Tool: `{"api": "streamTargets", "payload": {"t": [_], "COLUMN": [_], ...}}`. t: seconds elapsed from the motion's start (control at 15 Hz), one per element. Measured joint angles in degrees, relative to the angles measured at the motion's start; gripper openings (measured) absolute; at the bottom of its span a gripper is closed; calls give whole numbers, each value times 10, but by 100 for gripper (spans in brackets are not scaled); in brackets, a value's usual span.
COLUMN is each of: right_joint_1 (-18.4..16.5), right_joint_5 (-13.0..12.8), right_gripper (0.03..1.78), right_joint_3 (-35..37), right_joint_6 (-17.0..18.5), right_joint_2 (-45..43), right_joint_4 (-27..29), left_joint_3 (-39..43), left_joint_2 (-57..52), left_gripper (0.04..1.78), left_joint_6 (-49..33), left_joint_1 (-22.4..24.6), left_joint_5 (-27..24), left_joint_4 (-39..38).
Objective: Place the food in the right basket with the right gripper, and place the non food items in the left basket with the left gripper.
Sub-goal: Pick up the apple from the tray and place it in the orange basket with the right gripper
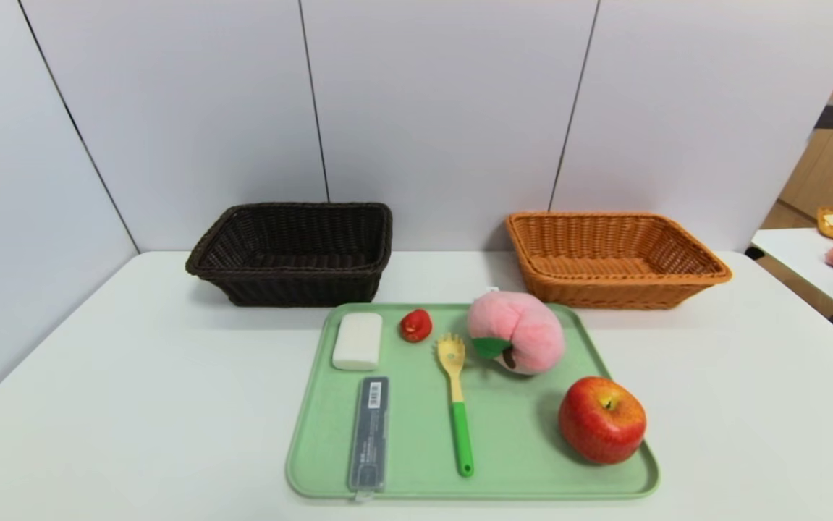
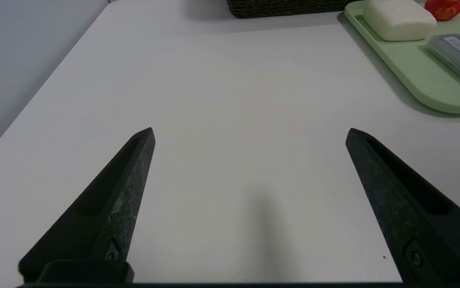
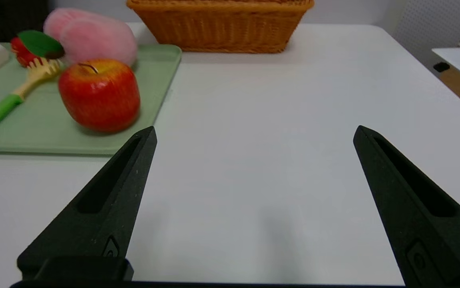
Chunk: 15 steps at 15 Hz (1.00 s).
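My left gripper (image 2: 249,132): jaws wide, empty, over bare white table (image 1: 134,376) | my right gripper (image 3: 253,132): same | pale green plastic tray (image 1: 503,449): red-yellow apple (image 1: 602,420) at 4 o'clock, pink plush peach (image 1: 517,331) at 1, small red strawberry (image 1: 416,325) at 12, white rounded block (image 1: 357,341) at 11, slim grey case (image 1: 370,433) at 7, yellow green-handled fork (image 1: 457,401) centre | dark brown wicker basket (image 1: 293,253) beyond at 11, orange-tan wicker basket (image 1: 615,257) at 1.

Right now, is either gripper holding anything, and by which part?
Nothing is held. The left gripper and the right gripper are both open over the bare table, beside the tray.
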Motion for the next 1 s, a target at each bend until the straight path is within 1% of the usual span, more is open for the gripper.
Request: {"api": "streamTargets", "payload": {"t": [0.07, 0.2, 0.4, 0.53, 0.67, 0.73, 0.87, 1.0], "right_joint_1": [0, 0, -4, -8, -9, -10, -7, 6], "right_joint_5": [15, 49, 100, 120, 128, 130, 130, 119], "right_gripper": [170, 170, 170, 170, 170, 170, 170, 170], "right_joint_3": [-34, -124, -287, -384, -460, -495, -544, -581], "right_joint_6": [0, 2, 5, 6, 10, 17, 34, 58], "right_joint_2": [6, 35, 137, 229, 324, 375, 466, 555], "right_joint_4": [15, 61, 156, 223, 274, 290, 309, 331], "left_joint_3": [0, 1, -39, -84, -132, -172, -265, -374], "left_joint_2": [0, 0, 2, 12, 54, 95, 189, 297], "left_gripper": [169, 169, 169, 169, 169, 169, 169, 169], "left_joint_6": [5, 19, 14, -2, -6, -8, -17, -30], "left_joint_1": [0, 0, 0, 0, 0, 0, 0, -1], "left_joint_5": [-2, 5, 6, 7, 15, 21, 27, 22], "left_joint_4": [0, -1, 12, 43, 60, 63, 65, 64]}}
